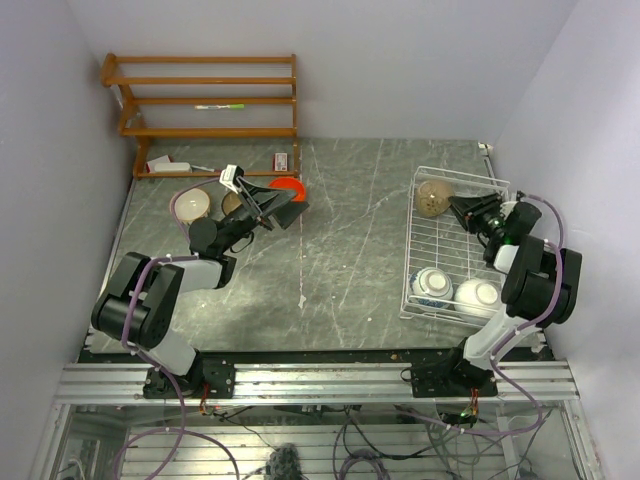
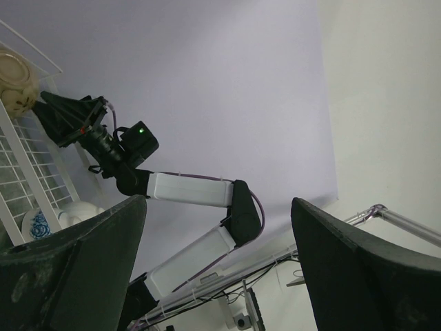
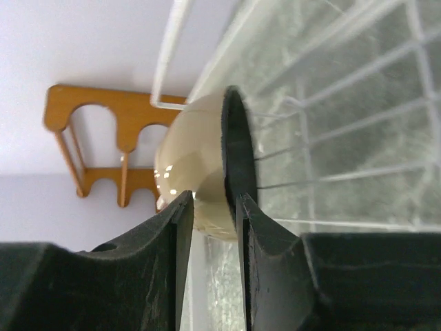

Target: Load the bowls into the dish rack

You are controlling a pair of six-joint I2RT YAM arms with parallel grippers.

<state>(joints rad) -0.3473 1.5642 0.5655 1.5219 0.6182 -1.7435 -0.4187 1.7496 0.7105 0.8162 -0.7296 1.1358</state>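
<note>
- Upside down at the far end of the white wire dish rack [image 1: 448,245]: tan bowl [image 1: 432,197], dark rim turned down toward the thin bars.
- Right hand fingers [image 3: 172,241] planted either side of that rim, close up to the glossy curved wall; just letting go.
- Racked at the near end, side by side: blue-and-white bowl [image 1: 431,283] and plain white bowl [image 1: 476,295], both smooth and rounded.
- Over on the left of the bench [image 1: 350,250], left hand [image 1: 283,210] spread wide with nothing between its fingers, held still high above the bench, pointing out past the bright orange-red bowl [image 1: 290,186].
- Waiting further left on the grey, veined, stone-look surface: cream bowl [image 1: 193,204], mouth up, not yet loaded.
- Behind, against the wall: slatted brown wooden shelf [image 1: 205,95].
</note>
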